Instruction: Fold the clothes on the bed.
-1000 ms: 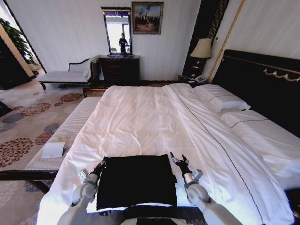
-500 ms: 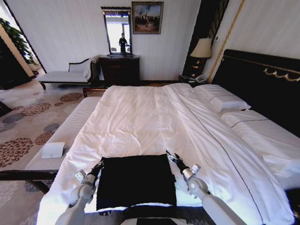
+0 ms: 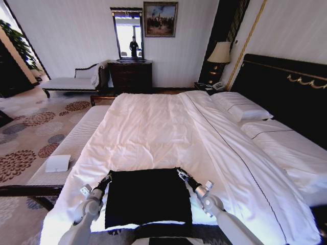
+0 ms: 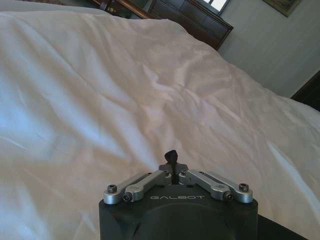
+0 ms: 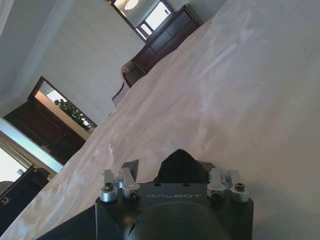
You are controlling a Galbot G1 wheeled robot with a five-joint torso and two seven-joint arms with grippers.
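Head view: you are seeing the left [image 3: 106, 178] gripper pinching, and the right [image 3: 180, 172] gripper closing on, the T-shirt [image 3: 147, 196] far corners at 10 and 2 o'clock on the bed [image 3: 153, 127].

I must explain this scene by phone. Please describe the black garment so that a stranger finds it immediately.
On the large white bed, look at the near edge. The black folded cotton garment lies flat between the left gripper and right gripper; it is the only dark thing on the sheets.

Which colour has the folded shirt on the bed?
Black; no lettering shows. The T-shirt is clearest in the head view, between both claws on the white bed.
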